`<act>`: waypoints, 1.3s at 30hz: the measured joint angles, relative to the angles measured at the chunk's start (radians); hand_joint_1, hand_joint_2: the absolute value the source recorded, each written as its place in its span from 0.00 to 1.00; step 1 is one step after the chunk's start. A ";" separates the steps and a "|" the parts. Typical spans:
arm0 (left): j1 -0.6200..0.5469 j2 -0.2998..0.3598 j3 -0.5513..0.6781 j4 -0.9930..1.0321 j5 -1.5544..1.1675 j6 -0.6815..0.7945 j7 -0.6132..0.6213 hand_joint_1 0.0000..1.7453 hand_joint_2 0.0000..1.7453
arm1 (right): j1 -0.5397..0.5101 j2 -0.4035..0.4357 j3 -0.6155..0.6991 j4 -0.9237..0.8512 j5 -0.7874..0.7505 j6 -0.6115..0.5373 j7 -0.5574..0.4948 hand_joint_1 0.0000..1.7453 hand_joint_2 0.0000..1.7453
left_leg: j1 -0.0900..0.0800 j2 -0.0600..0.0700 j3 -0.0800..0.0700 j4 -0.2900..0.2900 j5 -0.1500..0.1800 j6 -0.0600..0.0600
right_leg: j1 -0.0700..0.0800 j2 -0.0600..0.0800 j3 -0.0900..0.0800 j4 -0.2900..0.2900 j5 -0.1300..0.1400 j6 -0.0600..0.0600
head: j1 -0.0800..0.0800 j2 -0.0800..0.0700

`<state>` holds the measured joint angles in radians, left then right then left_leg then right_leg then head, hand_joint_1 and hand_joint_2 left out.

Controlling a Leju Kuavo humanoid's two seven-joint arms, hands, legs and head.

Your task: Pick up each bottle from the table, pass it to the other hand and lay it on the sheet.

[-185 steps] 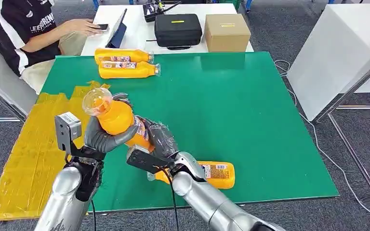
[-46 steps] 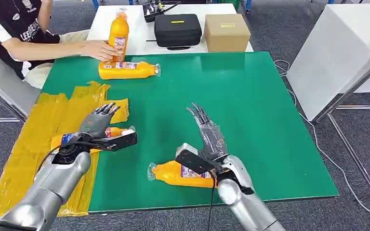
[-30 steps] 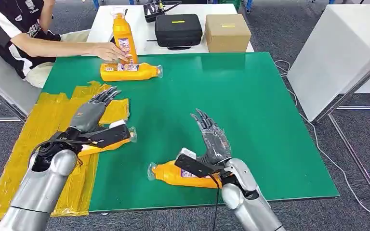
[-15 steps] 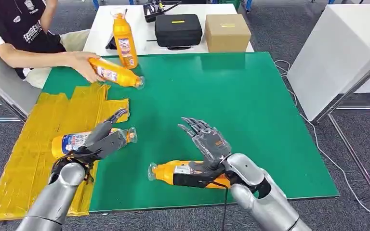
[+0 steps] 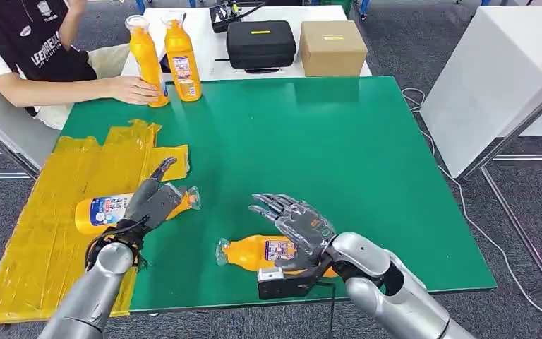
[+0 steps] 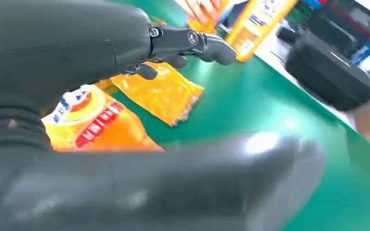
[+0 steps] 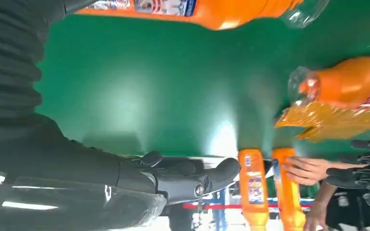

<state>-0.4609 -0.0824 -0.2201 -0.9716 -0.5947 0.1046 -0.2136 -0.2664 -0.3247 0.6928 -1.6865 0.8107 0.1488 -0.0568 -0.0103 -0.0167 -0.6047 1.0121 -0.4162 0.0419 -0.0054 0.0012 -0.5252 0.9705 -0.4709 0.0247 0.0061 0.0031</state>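
Bottle (image 5: 272, 253) lies right under my spread, empty right hand (image 5: 298, 227); left hand (image 5: 149, 203) hovers open over another bottle (image 5: 113, 210).

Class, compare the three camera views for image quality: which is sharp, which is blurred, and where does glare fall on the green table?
Head view: sharp and evenly lit, the green table showing no strong glare. Left wrist view: the left robot hand close up, the black case beyond it blurred, and a bright patch of glare on the table. Right wrist view: fairly sharp, with a pale glare patch on the table beside the right robot hand.
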 measured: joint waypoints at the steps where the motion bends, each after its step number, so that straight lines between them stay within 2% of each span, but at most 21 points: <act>1: 0.006 -0.003 0.007 -0.003 0.000 0.008 -0.002 0.00 1.00 | -0.006 -0.012 0.008 0.000 -0.015 -0.001 0.000 0.00 1.00 | 0.000 0.000 0.000 0.000 0.000 0.000 | 0.000 0.000 0.000 0.000 0.000 0.000 | 0.000 0.000; 17: 0.050 -0.006 0.105 -0.064 0.066 0.096 -0.015 0.00 1.00 | 0.060 -0.093 0.058 -0.036 0.030 -0.073 0.059 0.00 1.00 | 0.000 0.000 0.000 0.000 0.000 0.000 | 0.000 0.000 0.000 0.000 0.000 0.000 | 0.000 0.000; 23: 0.065 -0.009 0.114 -0.145 0.158 0.053 -0.060 0.00 1.00 | 0.188 -0.180 0.001 -0.187 0.086 -0.105 0.104 0.00 1.00 | -0.001 0.000 -0.001 0.000 -0.001 0.001 | 0.000 0.000 -0.001 0.000 0.000 0.000 | 0.000 0.000; 30: 0.201 -0.003 0.114 -0.514 0.311 -0.057 -0.110 0.00 1.00 | 0.397 -0.229 -0.097 -0.295 0.199 -0.149 0.132 0.00 1.00 | -0.002 0.000 -0.001 0.000 -0.003 0.003 | -0.001 0.000 -0.001 -0.001 -0.001 0.000 | 0.000 0.000; 39: 0.277 0.004 0.130 -0.660 0.322 -0.025 -0.126 0.00 1.00 | 0.483 -0.270 -0.156 -0.341 0.194 -0.151 0.135 0.00 1.00 | -0.002 0.001 0.001 0.000 -0.003 0.003 | -0.001 0.000 0.000 -0.001 -0.001 0.000 | 0.000 0.000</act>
<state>-0.1835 -0.0786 -0.0900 -1.6315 -0.2724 0.0797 -0.3399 0.2171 -0.5947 0.5371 -2.0279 1.0044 -0.0023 0.0786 -0.0121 -0.0160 -0.6042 1.0117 -0.4191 0.0451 -0.0060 0.0013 -0.5251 0.9695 -0.4718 0.0248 0.0061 0.0031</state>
